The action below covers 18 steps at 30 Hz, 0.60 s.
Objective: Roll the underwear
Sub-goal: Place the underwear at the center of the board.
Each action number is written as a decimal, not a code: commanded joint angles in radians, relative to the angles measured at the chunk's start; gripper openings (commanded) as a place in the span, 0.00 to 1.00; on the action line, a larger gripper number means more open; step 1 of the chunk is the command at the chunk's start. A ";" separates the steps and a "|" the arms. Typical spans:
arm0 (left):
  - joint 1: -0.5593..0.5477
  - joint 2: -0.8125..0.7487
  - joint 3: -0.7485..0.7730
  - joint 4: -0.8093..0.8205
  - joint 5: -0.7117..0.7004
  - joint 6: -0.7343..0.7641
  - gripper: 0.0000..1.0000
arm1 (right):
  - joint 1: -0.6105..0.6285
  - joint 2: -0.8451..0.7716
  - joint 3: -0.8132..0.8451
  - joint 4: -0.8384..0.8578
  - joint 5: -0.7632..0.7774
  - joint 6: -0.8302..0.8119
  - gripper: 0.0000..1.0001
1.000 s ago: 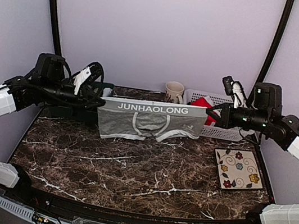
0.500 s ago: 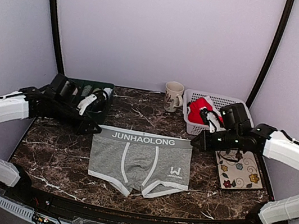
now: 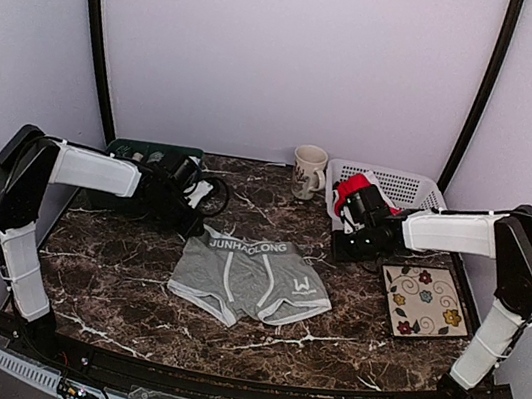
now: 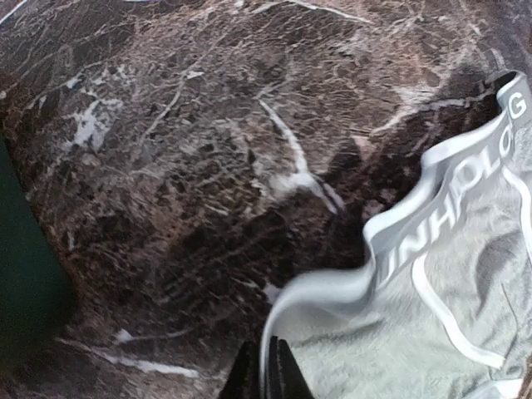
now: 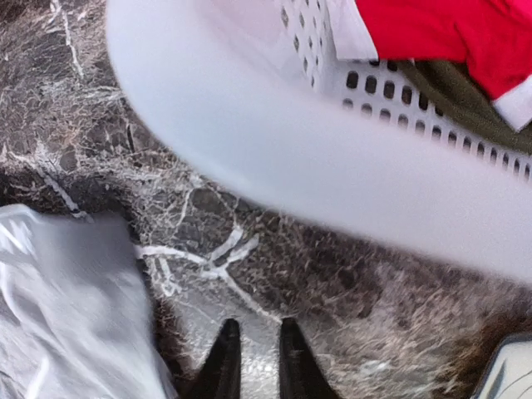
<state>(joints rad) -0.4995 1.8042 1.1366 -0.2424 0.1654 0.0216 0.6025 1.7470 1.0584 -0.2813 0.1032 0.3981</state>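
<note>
My left fingers (image 4: 284, 379) are opening at the grey underwear's waistband; my right fingers (image 5: 223, 359) stand parted, empty.

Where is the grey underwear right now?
In the top view the grey underwear lies spread near the middle of the marble table, in front of the mug and white basket, left of the flowered mat.
</note>
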 commanded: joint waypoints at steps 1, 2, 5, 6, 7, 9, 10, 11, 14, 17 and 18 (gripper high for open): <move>0.021 0.035 0.090 -0.052 -0.092 0.021 0.26 | -0.024 0.013 0.101 -0.062 0.100 -0.016 0.26; 0.022 0.031 0.105 -0.067 -0.088 0.025 0.33 | -0.023 0.003 0.127 -0.078 0.091 -0.024 0.31; 0.021 -0.013 0.118 -0.116 -0.058 0.037 0.51 | -0.024 -0.046 0.126 -0.106 0.009 -0.066 0.44; 0.020 -0.033 0.112 -0.131 -0.049 0.035 0.53 | -0.024 -0.061 0.117 -0.111 -0.030 -0.086 0.45; 0.021 -0.061 0.093 -0.143 -0.035 0.023 0.53 | -0.024 -0.075 0.105 -0.109 -0.074 -0.111 0.45; 0.019 -0.097 0.055 -0.157 -0.022 0.008 0.54 | -0.023 -0.085 0.069 -0.096 -0.172 -0.144 0.45; 0.018 -0.119 0.031 -0.163 -0.022 -0.004 0.54 | -0.023 -0.081 0.062 -0.092 -0.223 -0.165 0.44; 0.017 -0.139 0.005 -0.166 -0.022 -0.017 0.54 | -0.021 -0.070 0.063 -0.092 -0.280 -0.181 0.43; 0.012 -0.212 -0.084 -0.160 0.001 -0.058 0.53 | -0.006 -0.011 0.086 -0.095 -0.396 -0.219 0.37; 0.009 -0.268 -0.142 -0.149 0.012 -0.103 0.53 | 0.035 0.071 0.179 -0.122 -0.448 -0.250 0.33; 0.008 -0.285 -0.155 -0.147 0.013 -0.116 0.53 | 0.053 0.102 0.210 -0.133 -0.453 -0.260 0.32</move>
<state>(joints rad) -0.4831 1.5929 1.0412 -0.3614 0.1497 -0.0227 0.6010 1.7538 1.1736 -0.3855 -0.2169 0.2062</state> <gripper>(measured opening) 0.528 0.336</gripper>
